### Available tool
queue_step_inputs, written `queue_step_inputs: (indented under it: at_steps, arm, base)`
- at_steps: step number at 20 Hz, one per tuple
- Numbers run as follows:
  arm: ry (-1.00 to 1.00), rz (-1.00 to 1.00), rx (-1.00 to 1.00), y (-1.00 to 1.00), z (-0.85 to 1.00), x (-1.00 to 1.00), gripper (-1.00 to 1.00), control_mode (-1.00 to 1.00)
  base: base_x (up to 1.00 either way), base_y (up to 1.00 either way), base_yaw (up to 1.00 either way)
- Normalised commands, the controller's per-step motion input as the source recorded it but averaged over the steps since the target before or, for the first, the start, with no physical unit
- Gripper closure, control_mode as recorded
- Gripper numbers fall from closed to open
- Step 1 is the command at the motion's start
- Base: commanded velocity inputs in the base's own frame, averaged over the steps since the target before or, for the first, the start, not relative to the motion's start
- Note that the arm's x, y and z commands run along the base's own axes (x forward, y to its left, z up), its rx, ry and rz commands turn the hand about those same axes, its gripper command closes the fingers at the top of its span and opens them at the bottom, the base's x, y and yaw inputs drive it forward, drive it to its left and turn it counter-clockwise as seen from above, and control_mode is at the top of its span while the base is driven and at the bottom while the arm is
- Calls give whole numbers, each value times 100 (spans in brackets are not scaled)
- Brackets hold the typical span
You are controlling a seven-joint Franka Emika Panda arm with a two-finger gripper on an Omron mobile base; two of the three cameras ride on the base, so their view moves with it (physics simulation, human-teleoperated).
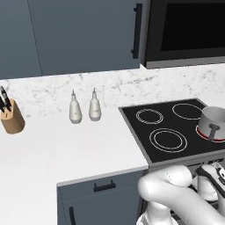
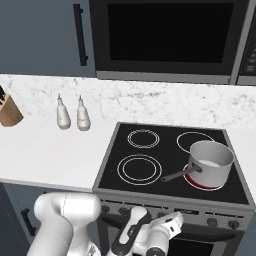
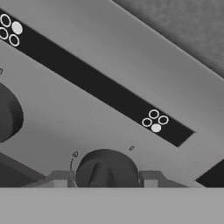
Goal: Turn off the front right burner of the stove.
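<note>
The stove (image 2: 150,192) has a black glass top and a grey steel front panel. Its front right burner (image 2: 199,186) shows a red rim under the steel saucepan (image 2: 211,161), and the same burner (image 1: 215,138) peeks out below the saucepan (image 1: 212,122) in the left base view. My gripper (image 2: 176,220) is pressed up to the front panel below that side. In the hand view a dark round knob (image 3: 105,166) sits between my two fingertips, and my gripper (image 3: 105,179) is shut on it. The view is rolled against the panel.
A second knob (image 3: 5,114) sits to the left on the panel, under a black strip with burner icons (image 3: 155,120). Two white bottles (image 2: 71,115) and a knife block (image 1: 11,115) stand on the counter. A black microwave (image 2: 170,37) hangs above.
</note>
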Motion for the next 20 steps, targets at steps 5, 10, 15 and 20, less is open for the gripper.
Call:
queue_step_inputs:
  at_steps: [5,10,15,20]
  arm:
    - [0,0,29,-28,-1,0,100,-100]
    - [1,0,44,-25,-2,0,100,-100]
    - [1,0,41,-17,0,0,100,-100]
    - [7,-3,31,-2,0,0,100,-100]
  base:
    - [0,0,0]
    - [0,0,0]
    - [0,0,0]
    - [0,0,0]
